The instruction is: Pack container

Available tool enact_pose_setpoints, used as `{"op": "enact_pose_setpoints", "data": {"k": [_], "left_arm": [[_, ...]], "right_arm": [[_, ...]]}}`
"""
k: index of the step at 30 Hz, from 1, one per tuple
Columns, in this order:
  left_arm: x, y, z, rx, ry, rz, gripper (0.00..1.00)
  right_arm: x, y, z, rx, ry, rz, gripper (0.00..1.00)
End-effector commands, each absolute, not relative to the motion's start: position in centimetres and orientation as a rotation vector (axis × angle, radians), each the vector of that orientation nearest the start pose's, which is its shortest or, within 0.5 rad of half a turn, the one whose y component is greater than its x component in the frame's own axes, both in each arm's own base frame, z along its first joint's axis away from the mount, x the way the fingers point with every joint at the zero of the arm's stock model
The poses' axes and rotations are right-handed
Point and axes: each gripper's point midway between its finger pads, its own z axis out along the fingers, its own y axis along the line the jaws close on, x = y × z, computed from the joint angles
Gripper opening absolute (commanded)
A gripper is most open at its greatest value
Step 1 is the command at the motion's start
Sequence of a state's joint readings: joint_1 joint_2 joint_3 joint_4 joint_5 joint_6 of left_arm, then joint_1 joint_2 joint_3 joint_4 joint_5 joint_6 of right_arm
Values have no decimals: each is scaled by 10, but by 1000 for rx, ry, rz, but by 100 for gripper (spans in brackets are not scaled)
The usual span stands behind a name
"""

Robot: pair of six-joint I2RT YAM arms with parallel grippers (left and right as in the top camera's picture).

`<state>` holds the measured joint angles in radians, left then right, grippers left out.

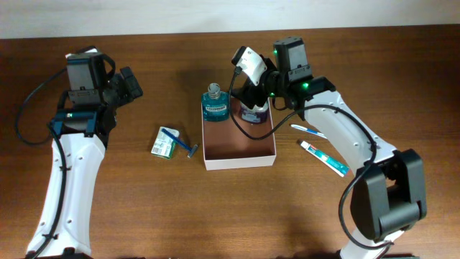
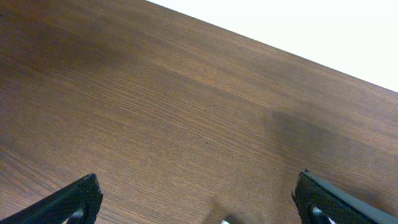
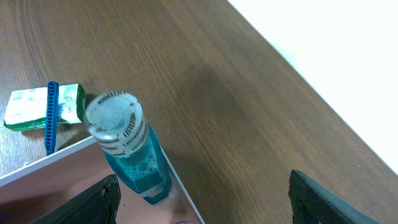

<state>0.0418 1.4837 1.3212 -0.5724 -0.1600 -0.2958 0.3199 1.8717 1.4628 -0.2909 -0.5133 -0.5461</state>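
The container (image 1: 241, 160) is a shallow white-walled box with a reddish-brown inside, at the table's middle. A blue mouthwash bottle (image 1: 214, 104) stands upright in its far left corner and also shows in the right wrist view (image 3: 127, 149). A dark bottle with a white label (image 1: 254, 113) stands in its far right corner. My right gripper (image 1: 253, 90) hangs over that bottle, its fingers (image 3: 205, 208) wide open and holding nothing. My left gripper (image 1: 131, 85) is open and empty over bare wood at the far left (image 2: 199, 208).
A green-white packet (image 1: 164, 142) and a blue razor (image 1: 181, 142) lie left of the container. A toothbrush (image 1: 309, 130) and a toothpaste tube (image 1: 325, 158) lie to its right. The packet (image 3: 43, 106) and razor (image 3: 51, 115) show in the right wrist view.
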Motion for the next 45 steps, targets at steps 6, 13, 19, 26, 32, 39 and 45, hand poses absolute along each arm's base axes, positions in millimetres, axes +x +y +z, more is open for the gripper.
{"op": "enact_pose_setpoints", "data": {"k": [6, 13, 19, 26, 32, 39, 45], "left_arm": [[430, 47, 239, -466, 2231, 50, 99], [430, 47, 239, -466, 2231, 50, 99], [430, 47, 239, -466, 2231, 50, 99], [430, 47, 239, -466, 2231, 50, 99], [430, 47, 239, -466, 2231, 50, 99], [430, 47, 239, -466, 2231, 50, 99], [430, 47, 239, -466, 2231, 50, 100]], "right_arm": [[449, 240, 268, -1029, 1789, 474, 74], [422, 229, 280, -880, 1941, 590, 16], [396, 220, 246, -836, 2168, 661, 4], [349, 204, 207, -700, 2512, 753, 4], [321, 195, 186, -684, 2664, 770, 4], [337, 176, 153, -439, 2764, 605, 4], [349, 169, 136, -295, 2784, 538, 4]]}}
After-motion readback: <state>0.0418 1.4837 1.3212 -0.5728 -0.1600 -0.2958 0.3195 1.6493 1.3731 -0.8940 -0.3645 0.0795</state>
